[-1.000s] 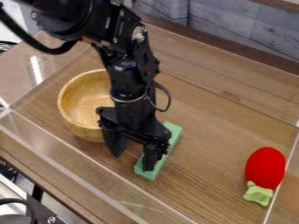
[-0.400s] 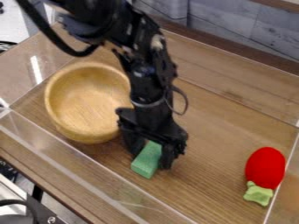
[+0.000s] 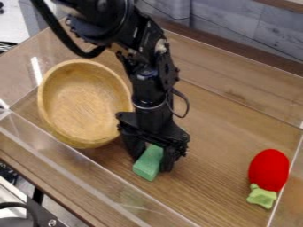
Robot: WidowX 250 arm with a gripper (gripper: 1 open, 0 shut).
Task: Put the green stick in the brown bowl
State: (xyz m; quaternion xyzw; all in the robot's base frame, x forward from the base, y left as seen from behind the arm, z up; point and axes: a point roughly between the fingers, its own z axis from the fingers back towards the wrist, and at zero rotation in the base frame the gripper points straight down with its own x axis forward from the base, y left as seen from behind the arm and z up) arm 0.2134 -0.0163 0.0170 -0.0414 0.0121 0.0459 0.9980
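Stick point(image 3: 148, 163): one, green, on the table point(image 3: 213, 168), near the bowl on its front right. We list left to right. Bowl point(image 3: 83, 104): one, brown, tilted, our landmark; nothing seen inside it. Gripper point(image 3: 151, 152): one, black, right of the bowl, fingers spread and lowered about the stick; contact unclear. Red toy point(image 3: 268, 169): one, well right of the bowl, not needed. Step in hand, we judge: grasping. Next entry: close firmly, check the grip, then lift bowlward.

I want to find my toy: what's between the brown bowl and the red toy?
The black gripper and the green stick, in the camera view.
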